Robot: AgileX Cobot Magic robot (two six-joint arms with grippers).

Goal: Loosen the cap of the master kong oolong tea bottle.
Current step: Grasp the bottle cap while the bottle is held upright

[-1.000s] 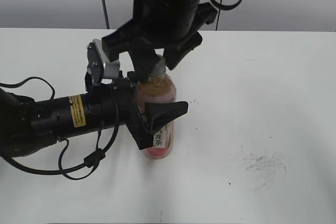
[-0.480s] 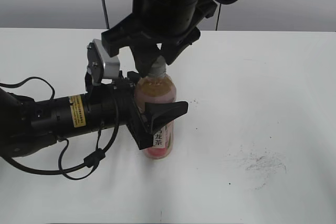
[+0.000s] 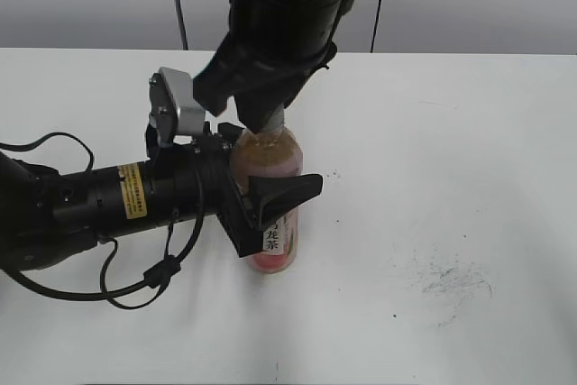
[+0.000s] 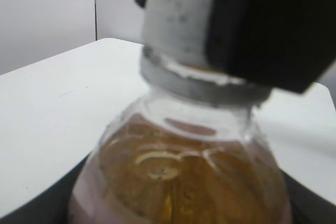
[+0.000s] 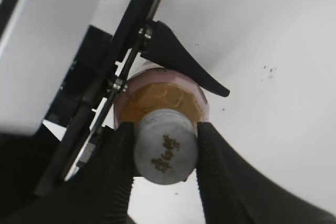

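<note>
Bottle: the master kong oolong tea bottle (image 3: 270, 209) is standing upright on the white table (image 3: 469, 151), near the middle, its long axis running vertically.

Left gripper: my left gripper (image 3: 261, 206) is reaching in from the left side and clamping the bottle's body at label height, one black finger (image 3: 287, 190) showing across the front.

Right gripper: my right gripper (image 5: 165, 153) is coming straight down from above and closing its two dark fingers (image 5: 116, 169) on opposite sides of the cap (image 5: 165, 152), touching it on both flanks.

Key relation: the cap is sitting directly below my right wrist, in line with the bottle's upright axis, so I judge that the coming twist has to turn about that vertical line while my left arm is keeping the body from spinning. My right arm is the one on the cap; my left is lower, on the body.

Exterior view: it is showing the whole bottle, the label and both arms, but my right arm is hiding almost all of the cap.

Right wrist view: it is showing the cap's top with its dark logo and both fingers pressing on it.

Left wrist view: it is showing the ribbed side of the cap (image 4: 178, 22), the neck ring and the tea at the shoulder, with one dark finger covering the cap's right side; whether the cap is loosened yet, I cannot tell.
</note>
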